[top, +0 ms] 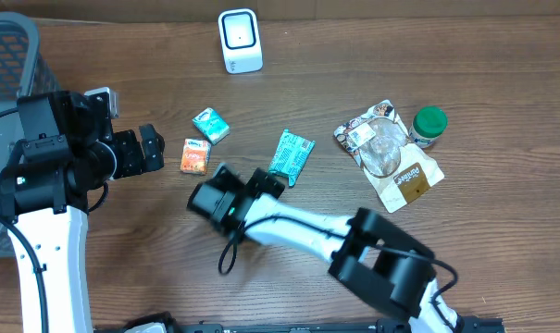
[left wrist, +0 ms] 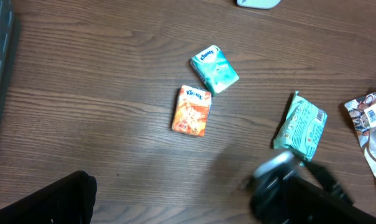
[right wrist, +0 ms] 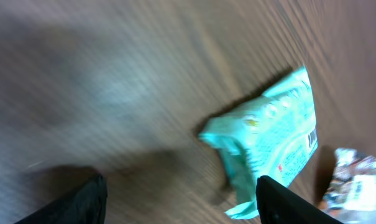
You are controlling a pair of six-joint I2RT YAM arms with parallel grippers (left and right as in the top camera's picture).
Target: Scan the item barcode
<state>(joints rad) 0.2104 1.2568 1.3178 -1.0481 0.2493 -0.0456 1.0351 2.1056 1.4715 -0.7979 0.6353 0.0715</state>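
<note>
The white barcode scanner (top: pixel 240 40) stands at the table's far edge. A teal snack packet (top: pixel 292 155) lies flat on the wood, a barcode showing near its edge in the right wrist view (right wrist: pixel 281 134). My right gripper (top: pixel 266 181) (right wrist: pixel 181 208) is open just short of the packet's near end, whose corner lies by the right finger (right wrist: pixel 293 199); nothing sits between the fingers. My left gripper (top: pixel 155 149) hovers open at the left, apart from the items. Both of its fingers (left wrist: pixel 45 199) show in the left wrist view.
An orange tissue pack (top: pixel 195 156) and a teal tissue pack (top: pixel 210 125) lie between the grippers. A brown-and-white bag (top: pixel 391 153) and a green-lidded jar (top: pixel 429 125) sit at the right. A grey basket (top: pixel 6 55) fills the far left corner.
</note>
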